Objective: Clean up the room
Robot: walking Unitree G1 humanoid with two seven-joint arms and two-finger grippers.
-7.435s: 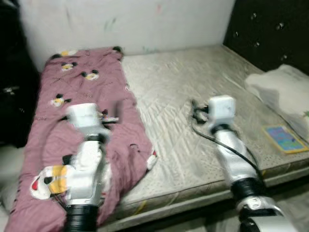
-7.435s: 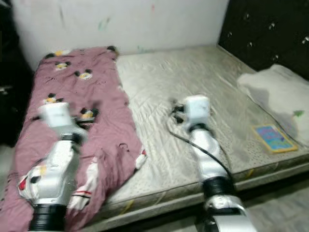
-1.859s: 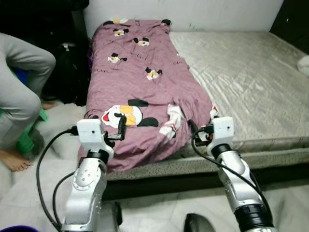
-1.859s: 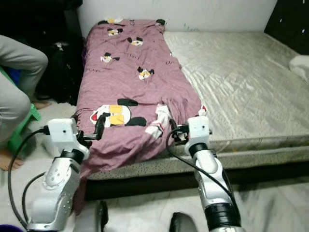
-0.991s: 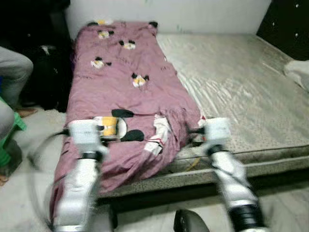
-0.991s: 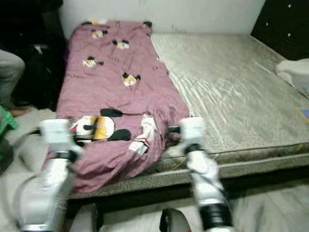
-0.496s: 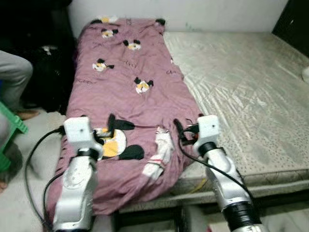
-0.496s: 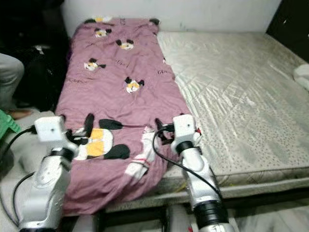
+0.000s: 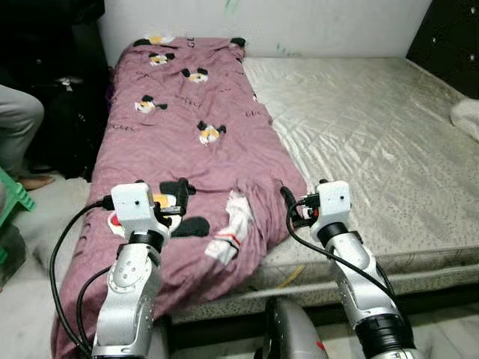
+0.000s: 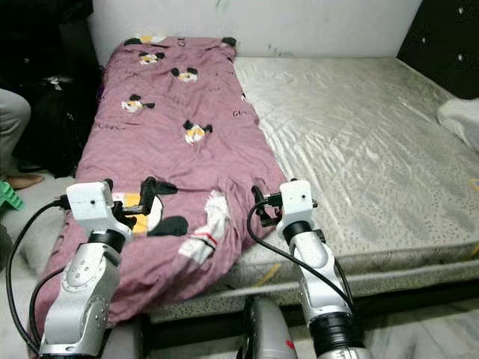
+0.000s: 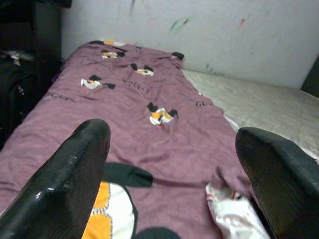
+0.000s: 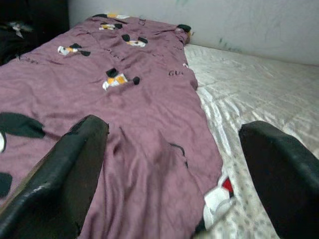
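L gripper [image 9: 182,196] is hovering in the lower left of the head view, fingers spread wide w/ nothing between them, just above the near end of the maroon blanket [image 9: 193,127]. R gripper [image 9: 287,200] is sitting at lower centre, also spread wide and empty, over the blanket's right edge where it is meeting the mattress [image 9: 374,134].

The blanket (cartoon mouse prints all over it) is lying lengthwise along the left part of the bed, running from the upper left of the frame, by the white wall [image 9: 299,22], down to the near edge, where it is drooping over the side toward the floor. A white, red-trimmed patch [image 9: 230,228] is showing in the rumpled fold between the two grippers.

In the L wrist view the two black fingers [image 11: 70,184] are framing the blanket w/ a clear gap; same in the R wrist view [image 12: 60,174].

A pale pillow [image 9: 468,116] is resting at the right edge of the frame. A person's bent knee in grey trousers [image 9: 19,127] is showing at the left edge, beside something green [image 9: 11,198].
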